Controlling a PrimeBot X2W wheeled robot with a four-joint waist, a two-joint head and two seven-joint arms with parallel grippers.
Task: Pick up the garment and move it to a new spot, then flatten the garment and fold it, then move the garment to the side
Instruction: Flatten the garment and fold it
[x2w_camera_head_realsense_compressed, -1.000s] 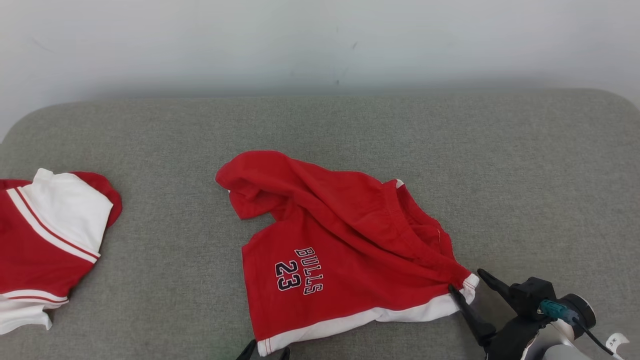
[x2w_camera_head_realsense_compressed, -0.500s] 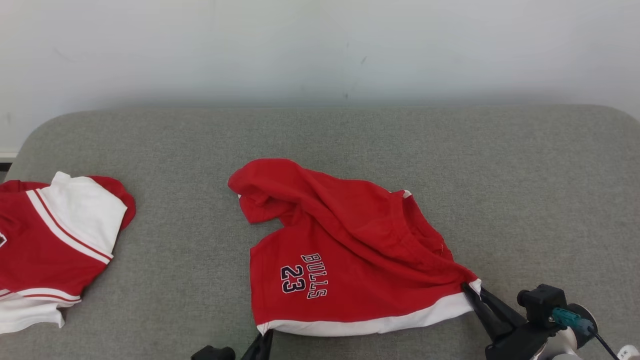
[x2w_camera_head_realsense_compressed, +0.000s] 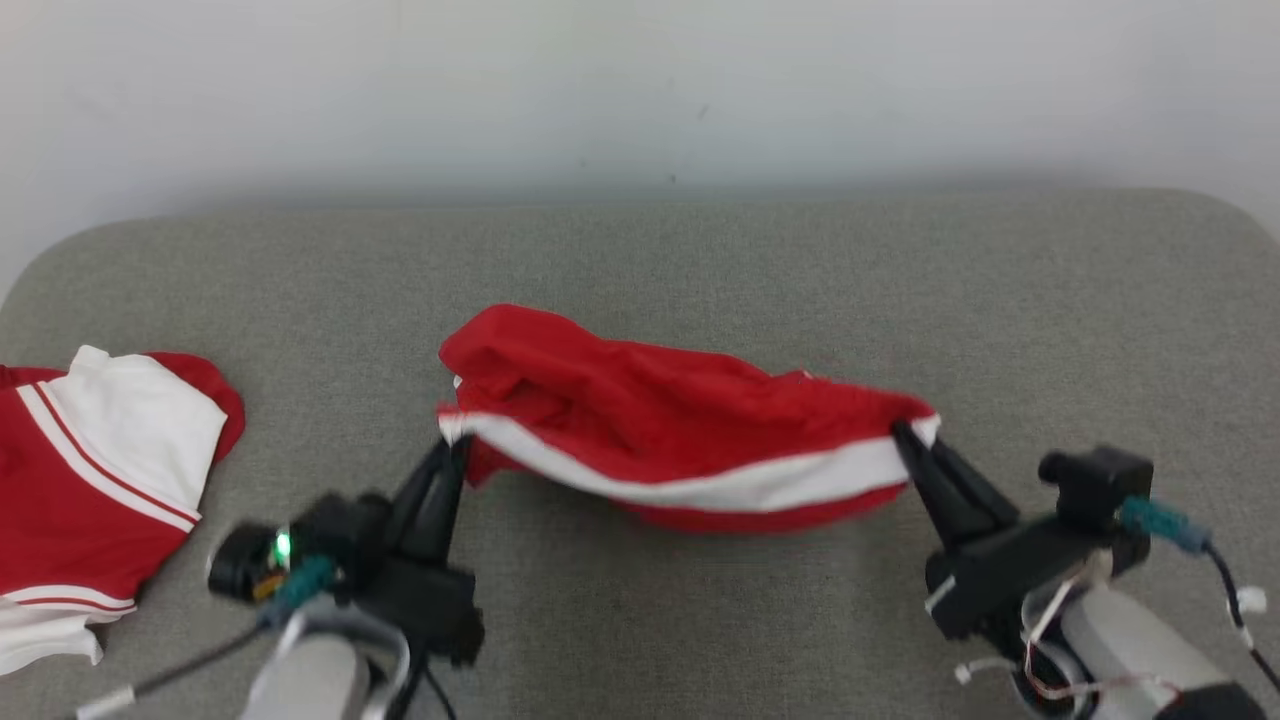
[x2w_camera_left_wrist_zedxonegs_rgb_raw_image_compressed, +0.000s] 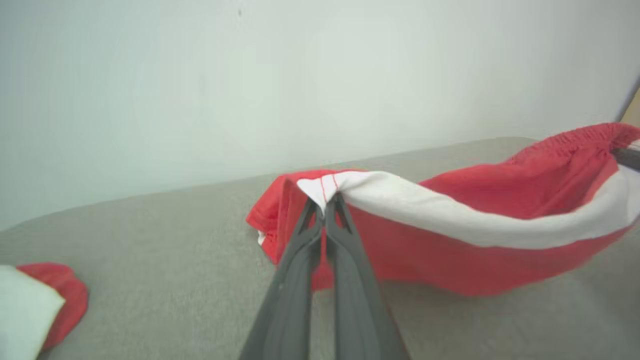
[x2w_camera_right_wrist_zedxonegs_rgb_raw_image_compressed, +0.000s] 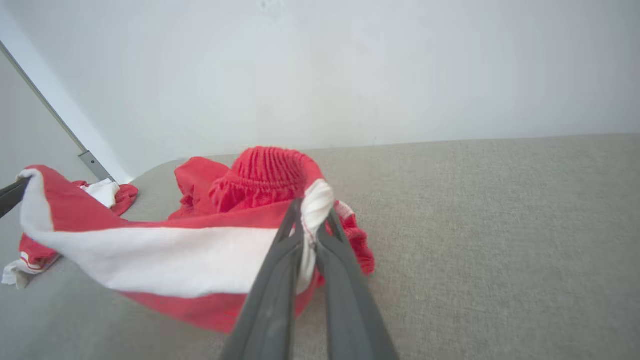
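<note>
The garment (x2w_camera_head_realsense_compressed: 660, 410) is a pair of red shorts with a white hem band, held up off the grey cushion by the two ends of that band. My left gripper (x2w_camera_head_realsense_compressed: 452, 440) is shut on the band's left corner (x2w_camera_left_wrist_zedxonegs_rgb_raw_image_compressed: 320, 187). My right gripper (x2w_camera_head_realsense_compressed: 905, 432) is shut on the band's right corner (x2w_camera_right_wrist_zedxonegs_rgb_raw_image_compressed: 315, 202). The hem hangs in a shallow sag between them, and the far part of the garment (x2w_camera_right_wrist_zedxonegs_rgb_raw_image_compressed: 260, 180) still rests bunched on the cushion. The printed lettering is hidden.
A second red and white garment (x2w_camera_head_realsense_compressed: 90, 480) lies at the cushion's left edge. The grey cushion (x2w_camera_head_realsense_compressed: 1050, 330) has open room to the right and behind. A pale wall (x2w_camera_head_realsense_compressed: 640, 90) rises along its far side.
Both grippers closed on the white hem corners and lifted them up and away from the near edge. The garment went from lying rumpled to hanging partly between them. The head view also shifted slightly.
</note>
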